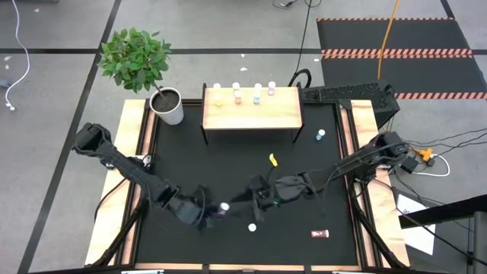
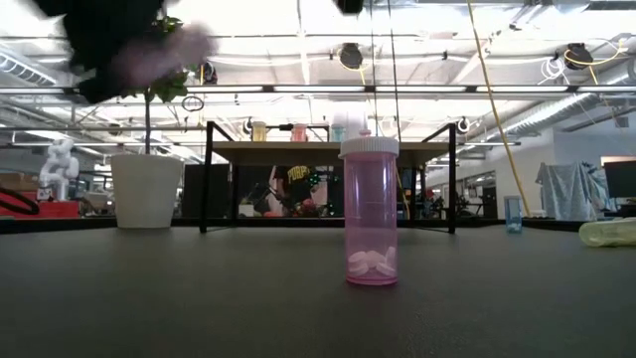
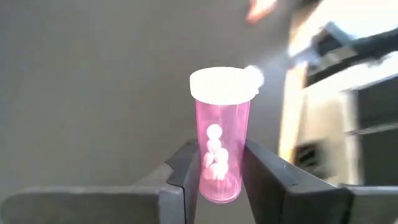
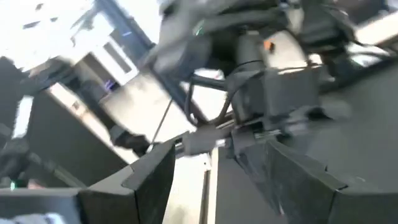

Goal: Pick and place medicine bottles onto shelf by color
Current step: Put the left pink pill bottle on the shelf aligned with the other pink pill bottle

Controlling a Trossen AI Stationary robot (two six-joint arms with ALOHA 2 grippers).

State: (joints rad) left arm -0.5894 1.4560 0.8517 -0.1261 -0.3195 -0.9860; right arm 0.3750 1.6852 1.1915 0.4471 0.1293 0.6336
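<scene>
Flanking shelf (image 1: 252, 110): plant pot (image 1: 169, 106) (white).

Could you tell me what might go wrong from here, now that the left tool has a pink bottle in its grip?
1. The left tool grips the pink bottle only near its base, so it may tip or slip out during the carry.
2. The right tool hangs open close by, so the two arms might collide.
3. The shelf already has four bottles along its back edge; a careless placement could knock one over.
</scene>
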